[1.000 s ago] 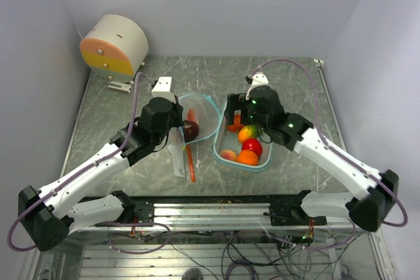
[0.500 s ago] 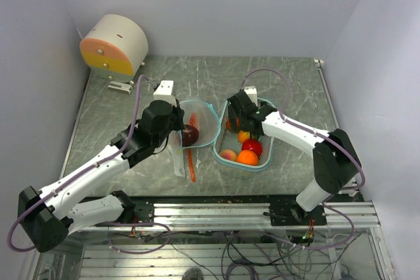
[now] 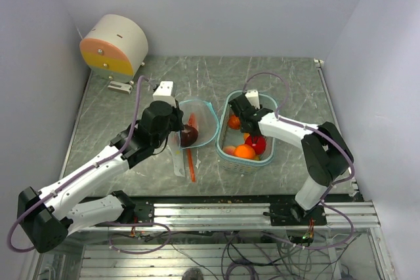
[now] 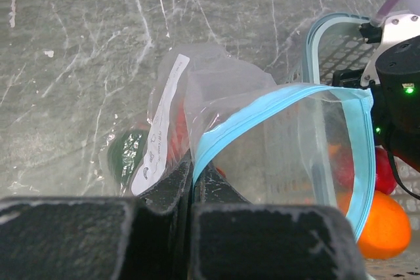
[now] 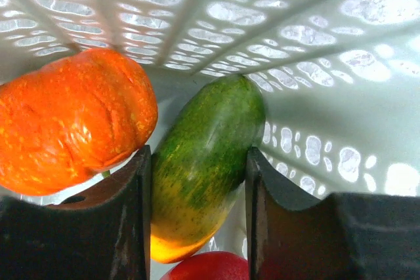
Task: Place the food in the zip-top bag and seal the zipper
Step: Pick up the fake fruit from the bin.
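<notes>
The zip-top bag (image 3: 197,122) lies at the table's middle, and my left gripper (image 3: 176,126) is shut on its blue zipper rim (image 4: 282,96), holding the mouth open toward the tub. A dark maroon fruit (image 3: 189,136) and red and green pieces (image 4: 128,155) show through the bag. The pale teal tub (image 3: 269,152) holds orange (image 3: 245,151), red (image 3: 257,143) and peach food. My right gripper (image 3: 247,133) reaches down into the tub. Its jaws (image 5: 197,162) press both sides of a green and yellow fruit (image 5: 207,142), beside an orange one (image 5: 72,119).
A white drum with an orange and yellow face (image 3: 115,45) stands at the back left corner. Walls close in on three sides. The tub's perforated wall (image 5: 315,44) is right behind the gripped fruit. A metal rail (image 3: 216,209) runs along the near edge.
My right gripper dropped deeper into the tub and its jaws closed from wide open onto the green and yellow fruit. The left gripper kept its hold on the bag.
</notes>
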Robot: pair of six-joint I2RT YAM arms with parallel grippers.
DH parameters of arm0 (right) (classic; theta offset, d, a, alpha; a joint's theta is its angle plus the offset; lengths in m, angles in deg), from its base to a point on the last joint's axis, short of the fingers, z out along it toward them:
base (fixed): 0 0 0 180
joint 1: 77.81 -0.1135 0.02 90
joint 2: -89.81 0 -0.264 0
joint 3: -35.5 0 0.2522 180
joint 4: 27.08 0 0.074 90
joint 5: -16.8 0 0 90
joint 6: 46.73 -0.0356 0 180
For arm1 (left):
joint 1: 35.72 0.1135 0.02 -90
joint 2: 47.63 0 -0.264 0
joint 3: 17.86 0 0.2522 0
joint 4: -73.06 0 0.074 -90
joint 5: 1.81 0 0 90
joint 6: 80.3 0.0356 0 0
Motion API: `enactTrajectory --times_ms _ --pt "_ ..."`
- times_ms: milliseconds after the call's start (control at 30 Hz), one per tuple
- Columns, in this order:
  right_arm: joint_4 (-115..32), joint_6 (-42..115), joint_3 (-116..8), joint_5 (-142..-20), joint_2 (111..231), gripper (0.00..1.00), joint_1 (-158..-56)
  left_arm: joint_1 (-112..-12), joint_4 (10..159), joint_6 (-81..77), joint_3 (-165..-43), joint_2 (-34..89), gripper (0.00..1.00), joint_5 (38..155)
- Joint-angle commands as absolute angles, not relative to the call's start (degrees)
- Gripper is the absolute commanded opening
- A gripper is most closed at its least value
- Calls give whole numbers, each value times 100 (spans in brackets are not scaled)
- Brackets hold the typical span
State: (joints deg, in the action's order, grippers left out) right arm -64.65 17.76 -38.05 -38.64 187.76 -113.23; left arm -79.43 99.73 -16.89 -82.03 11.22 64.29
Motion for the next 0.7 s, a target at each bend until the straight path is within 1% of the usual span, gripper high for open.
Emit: enactTrajectory --times_ms 0,67,167,400,567,667 --pt "-6395 1769 -3600 -4318 18846 20 -11257 -7914 10106 -1687 -8262 938 7 6227" --pt "-6376 1869 -3592 -4446 18522 13 -11271 -7911 10147 -1691 -8265 888 7 6164" --pt "-6299 2084 -3627 -4889 17897 7 -11300 -7909 10174 -1688 -8270 864 7 6129" --pt "-6113 2559 -3750 -6479 16552 3 -11304 -7914 10175 -1684 -8235 912 7 6109" --pt "-6264 2639 -3744 -6687 16081 1 -11299 -7912 10144 -1705 -8212 962 7 6124" --pt "-6308 2636 -3768 -6592 15912 1 -11299 -7914 10137 -1712 -8223 1005 7 6149"
